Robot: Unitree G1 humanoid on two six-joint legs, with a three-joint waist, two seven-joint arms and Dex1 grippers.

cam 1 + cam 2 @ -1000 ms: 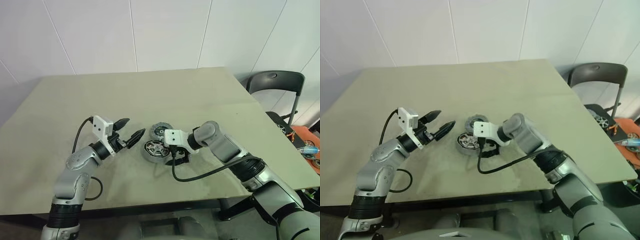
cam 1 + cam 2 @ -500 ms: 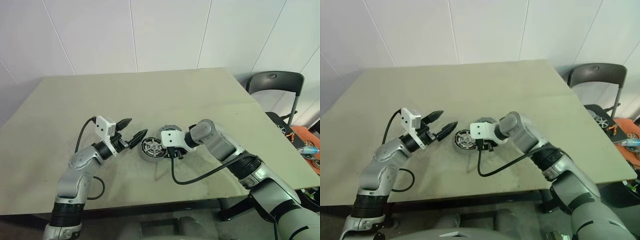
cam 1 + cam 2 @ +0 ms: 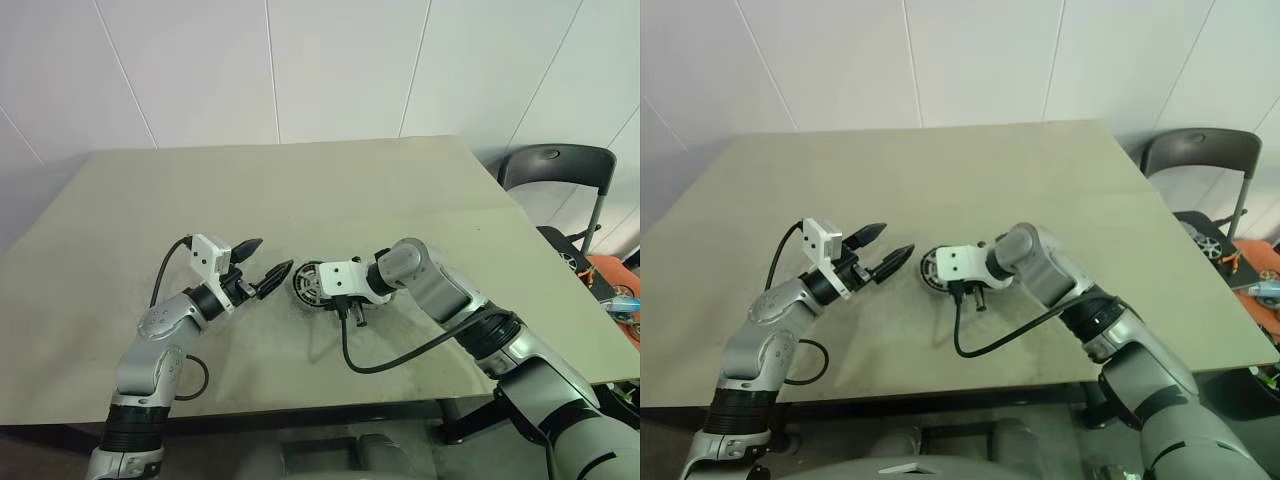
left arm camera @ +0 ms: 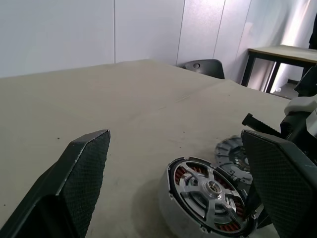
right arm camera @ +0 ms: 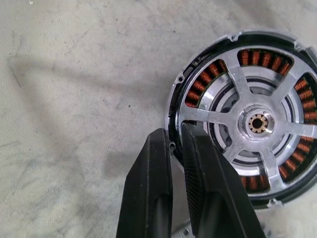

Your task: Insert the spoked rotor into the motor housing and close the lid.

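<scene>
White panelled walls stand behind the olive table (image 3: 300, 180), bare and wide toward its far edge; the spoked rotor (image 5: 250, 124) sits near the front, spokes up, its rim pinched by my right gripper (image 5: 176, 148); such a thin edge hold may slip or tilt it; my left gripper (image 3: 258, 268) gapes just left, crowding that side.
</scene>
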